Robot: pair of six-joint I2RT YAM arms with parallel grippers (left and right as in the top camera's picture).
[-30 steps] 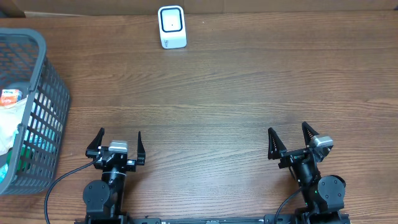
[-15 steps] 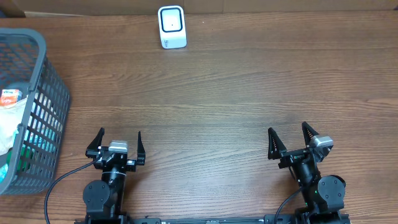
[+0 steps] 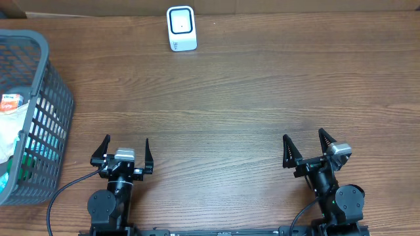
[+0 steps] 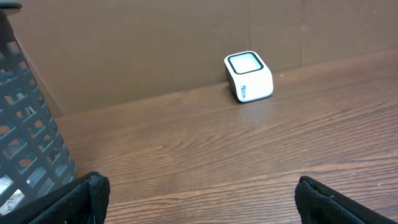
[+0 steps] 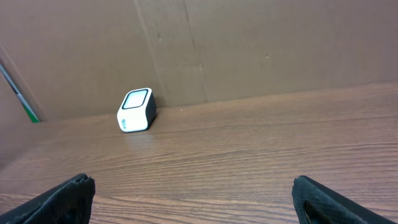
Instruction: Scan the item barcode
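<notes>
Items lie in the grey basket (image 3: 41,49) at the left edge of the tabletop (image 3: 236,98). A white packet with an orange label (image 3: 9,100) shows through the bars. We cannot tell its long axis, as too much of it is hidden.

Left gripper (image 3: 126,140): jaws spread wide, holding nothing, parked at the near edge just right of the basket.

Right gripper (image 3: 303,136): jaws equally wide, empty, well apart from the basket.

We judge the left arm nearer; its reach goes left and over the rim.

Barcode scanner (image 3: 181,28) stands at the far edge, nearer the left arm's side.
</notes>
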